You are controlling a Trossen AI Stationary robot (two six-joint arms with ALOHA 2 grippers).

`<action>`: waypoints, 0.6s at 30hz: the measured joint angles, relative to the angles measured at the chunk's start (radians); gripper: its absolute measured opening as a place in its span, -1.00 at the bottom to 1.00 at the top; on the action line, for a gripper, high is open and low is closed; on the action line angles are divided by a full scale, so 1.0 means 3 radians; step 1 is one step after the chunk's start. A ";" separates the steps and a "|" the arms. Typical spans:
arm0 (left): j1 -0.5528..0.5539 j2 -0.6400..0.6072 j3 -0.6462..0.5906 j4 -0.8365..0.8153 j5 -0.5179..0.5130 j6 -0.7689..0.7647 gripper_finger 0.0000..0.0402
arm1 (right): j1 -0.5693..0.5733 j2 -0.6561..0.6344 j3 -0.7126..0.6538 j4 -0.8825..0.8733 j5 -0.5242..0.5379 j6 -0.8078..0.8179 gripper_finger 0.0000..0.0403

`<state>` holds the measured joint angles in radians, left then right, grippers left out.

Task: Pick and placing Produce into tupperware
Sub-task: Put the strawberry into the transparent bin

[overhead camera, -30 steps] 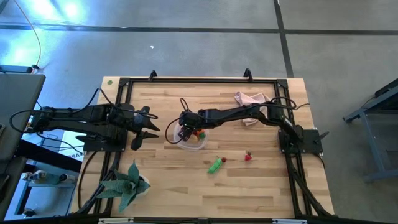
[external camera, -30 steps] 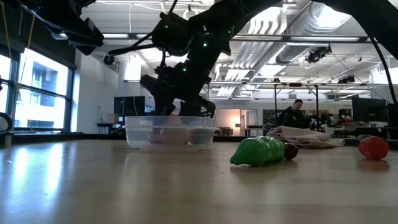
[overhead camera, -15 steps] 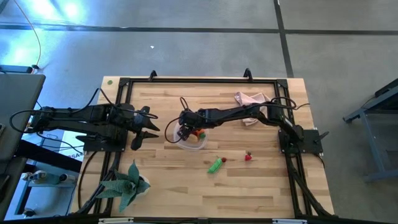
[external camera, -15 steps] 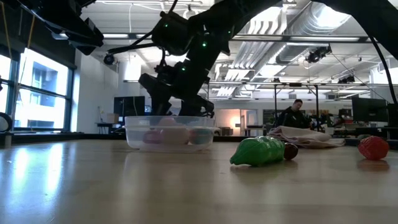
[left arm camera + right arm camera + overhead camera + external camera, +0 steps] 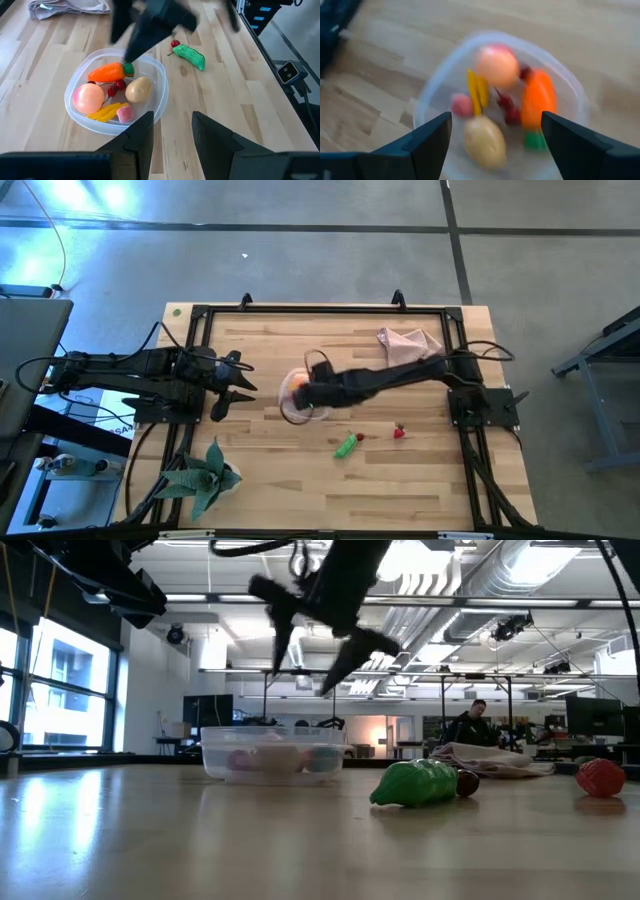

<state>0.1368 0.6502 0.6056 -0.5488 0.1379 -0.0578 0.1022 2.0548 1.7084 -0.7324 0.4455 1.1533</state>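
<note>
Tupperware (image 5: 159, 95) sits mid-table under the right gripper (image 5: 312, 650), whose fingers (image 5: 427, 142) are spread wide and empty above it. Inside lie an orange carrot (image 5: 106, 73), peach fruit (image 5: 87, 98), tan lump (image 5: 138, 89) and yellow pieces (image 5: 106, 111). A green pepper (image 5: 346, 445) lies nearby. The left gripper (image 5: 238, 390) waits partly parted, empty.

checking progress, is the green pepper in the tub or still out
Out. The green pepper lies on the table, apart from the tupperware, which holds the carrot and other pieces.
</note>
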 joint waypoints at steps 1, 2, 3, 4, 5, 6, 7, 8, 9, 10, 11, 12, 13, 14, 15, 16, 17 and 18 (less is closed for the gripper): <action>0.0000 0.0001 0.0000 0.0001 -0.0001 0.0000 -0.39 | 0.0068 -0.0035 0.0000 -0.0144 0.0036 0.0288 0.48; 0.0000 0.0000 0.0000 -0.0004 -0.0001 0.0000 -0.39 | 0.0136 -0.0061 0.0001 -0.0267 0.0076 0.0571 0.48; 0.0000 0.0001 0.0000 0.0000 0.0000 0.0000 -0.39 | 0.0201 -0.0084 0.0001 -0.0379 0.0078 0.0829 0.48; 0.0000 0.0001 0.0000 -0.0003 -0.0001 0.0000 -0.39 | 0.0269 -0.0092 0.0001 -0.0497 0.0076 0.1043 0.48; 0.0001 0.0000 0.0000 -0.0001 0.0000 0.0000 -0.39 | 0.0333 -0.0097 0.0001 -0.0599 0.0074 0.1234 0.48; 0.0000 0.0000 0.0000 -0.0001 -0.0001 0.0000 -0.39 | 0.0393 -0.0103 0.0001 -0.0721 0.0062 0.1422 0.48; 0.0000 0.0001 0.0000 -0.0004 0.0000 0.0000 -0.39 | 0.0452 -0.0107 0.0001 -0.0878 0.0051 0.1601 0.48; 0.0000 0.0000 0.0000 0.0000 0.0000 0.0000 -0.39 | 0.0510 -0.0111 0.0001 -0.1032 0.0042 0.1774 0.48; 0.0000 0.0000 0.0000 0.0000 0.0000 0.0000 -0.39 | 0.0560 -0.0120 0.0001 -0.1177 0.0008 0.1948 0.48; 0.0001 0.0001 0.0000 -0.0002 0.0000 0.0000 -0.39 | 0.0612 -0.0134 0.0001 -0.1331 -0.0042 0.2116 0.48; 0.0000 0.0001 0.0000 -0.0002 -0.0001 0.0000 -0.39 | 0.0664 -0.0152 0.0001 -0.1480 -0.0083 0.2259 0.48; 0.0001 0.0000 0.0000 -0.0001 0.0000 0.0000 -0.39 | 0.0713 -0.0171 0.0001 -0.1607 -0.0121 0.2388 0.48; 0.0000 0.0001 0.0000 -0.0004 -0.0001 0.0000 -0.39 | 0.0769 -0.0193 0.0001 -0.1710 -0.0143 0.2515 0.48; 0.0000 0.0001 0.0000 -0.0003 -0.0001 -0.0001 -0.39 | 0.0827 -0.0214 0.0001 -0.1823 -0.0167 0.2642 0.48; 0.0001 0.0000 0.0000 0.0000 -0.0001 0.0000 -0.39 | 0.0878 -0.0224 0.0001 -0.1918 -0.0185 0.2772 0.48; 0.0000 0.0000 0.0000 -0.0002 0.0000 0.0000 -0.39 | 0.0929 -0.0238 0.0000 -0.2024 -0.0206 0.2908 0.48; 0.0000 0.0001 0.0000 -0.0002 -0.0001 0.0000 -0.39 | 0.0985 -0.0256 0.0000 -0.2136 -0.0217 0.3035 0.48; 0.0000 0.0001 0.0000 -0.0002 0.0000 -0.0001 -0.39 | 0.1034 -0.0272 0.0000 -0.2232 -0.0220 0.3137 0.48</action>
<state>0.1368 0.6504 0.6056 -0.5493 0.1379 -0.0580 0.4125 1.9732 1.7084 -1.4020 0.3796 2.0944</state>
